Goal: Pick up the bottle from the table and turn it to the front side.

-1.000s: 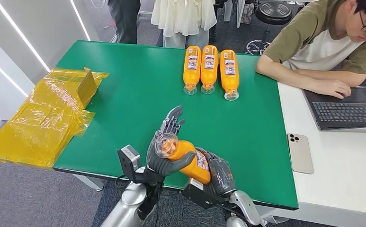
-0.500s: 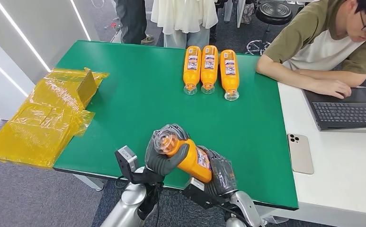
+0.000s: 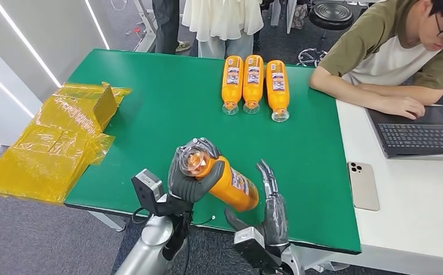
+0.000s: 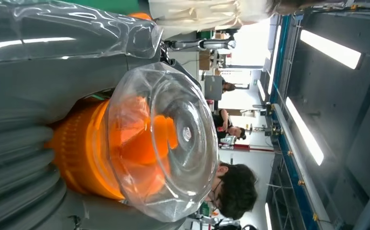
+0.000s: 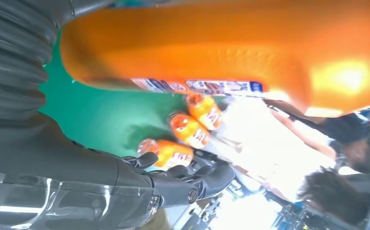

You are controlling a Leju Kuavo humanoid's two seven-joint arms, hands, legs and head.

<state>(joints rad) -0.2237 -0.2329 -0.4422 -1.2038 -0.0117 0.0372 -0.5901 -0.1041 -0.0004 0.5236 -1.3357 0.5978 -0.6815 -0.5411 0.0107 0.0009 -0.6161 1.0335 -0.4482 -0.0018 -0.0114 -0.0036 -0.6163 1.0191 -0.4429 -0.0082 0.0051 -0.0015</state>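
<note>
Left hand [image 3: 193, 177] grasps the orange bottle [image 3: 226, 182] at its cap end, above the near edge of the green table [image 3: 150, 114].
Its clear cap points up and toward the robot's left, and its long axis slopes down to the right, the base ending just beside the right hand [image 3: 271, 209], whose fingers are spread and hold nothing. Three more orange bottles [image 3: 253, 83] lie side by side at the far edge, caps toward the robot. Yellow plastic wrap [image 3: 58, 143] hangs off the table's left side; on the right a person [image 3: 391, 51] sits at a laptop [image 3: 419, 134] near a phone [image 3: 363, 184].
</note>
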